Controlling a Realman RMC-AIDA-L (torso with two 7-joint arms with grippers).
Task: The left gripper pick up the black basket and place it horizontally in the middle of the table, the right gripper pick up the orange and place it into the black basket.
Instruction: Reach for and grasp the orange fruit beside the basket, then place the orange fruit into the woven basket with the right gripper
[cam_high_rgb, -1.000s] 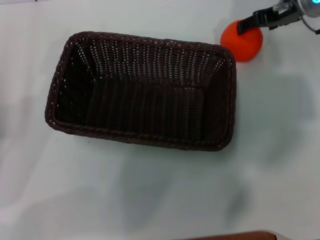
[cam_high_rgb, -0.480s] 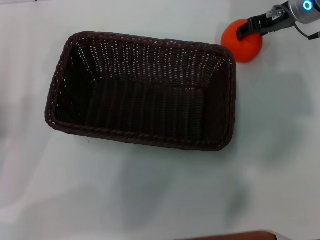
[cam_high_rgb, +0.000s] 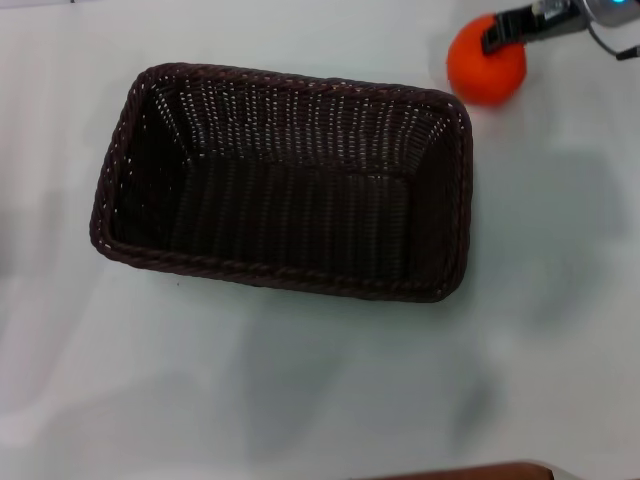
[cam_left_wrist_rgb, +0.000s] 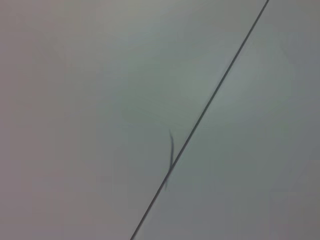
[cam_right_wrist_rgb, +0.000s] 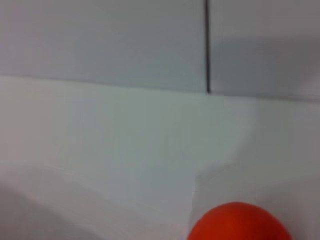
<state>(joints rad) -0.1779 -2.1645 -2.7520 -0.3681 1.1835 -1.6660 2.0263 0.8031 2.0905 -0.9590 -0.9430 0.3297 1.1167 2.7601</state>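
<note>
One right hand (cam_high_rgb: 503, 32) on orange (cam_high_rgb: 484, 68), basket (cam_high_rgb: 283, 180) beside.

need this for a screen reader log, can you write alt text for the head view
A large rectangular dark woven wicker basket sits open and empty on the pale smooth table. Beyond its far right corner, near the picture's top right, is a small round bright orange fruit, with the robot's black right tool at its top.

Pale table (cam_high_rgb: 300, 400), black basket (cam_high_rgb: 285, 180) at centre, orange (cam_high_rgb: 485, 72) beside it
</note>
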